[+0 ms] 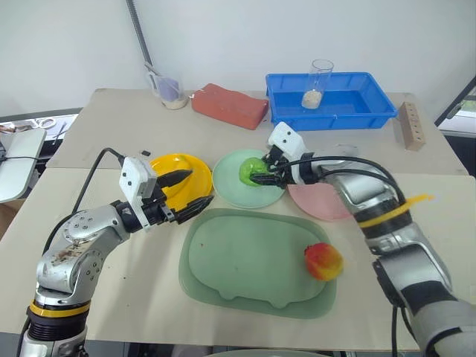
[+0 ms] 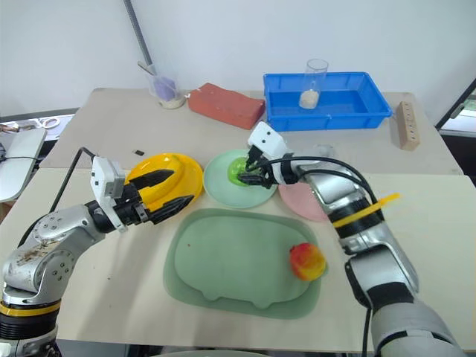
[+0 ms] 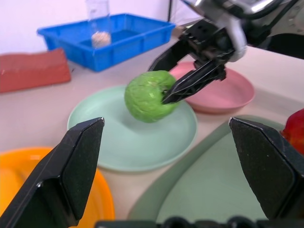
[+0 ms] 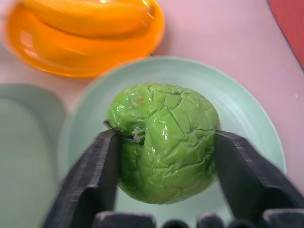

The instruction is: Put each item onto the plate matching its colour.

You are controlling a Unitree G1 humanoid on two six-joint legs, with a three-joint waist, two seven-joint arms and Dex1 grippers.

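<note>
My right gripper (image 1: 262,175) is shut on the bright green apple (image 4: 164,142), one finger on each side of it. It holds the apple over the pale mint green plate (image 1: 232,190); I cannot tell whether the apple rests on the plate. The yellow banana (image 4: 90,16) lies on the yellow plate (image 1: 169,165). My left gripper (image 1: 196,189) stands wide open and empty at that plate's near right edge, pointing toward the green plate. The red apple with yellow blush (image 1: 323,260) sits on the right side of the dull-green tray (image 1: 245,260). The pink plate (image 1: 321,204) lies partly under my right arm.
Along the back stand a blue bin (image 1: 331,100) with a glass jar (image 1: 318,83) in it, a brick-red block (image 1: 229,105) and a clear cup (image 1: 168,89). A wooden block (image 1: 411,125) stands at the far right.
</note>
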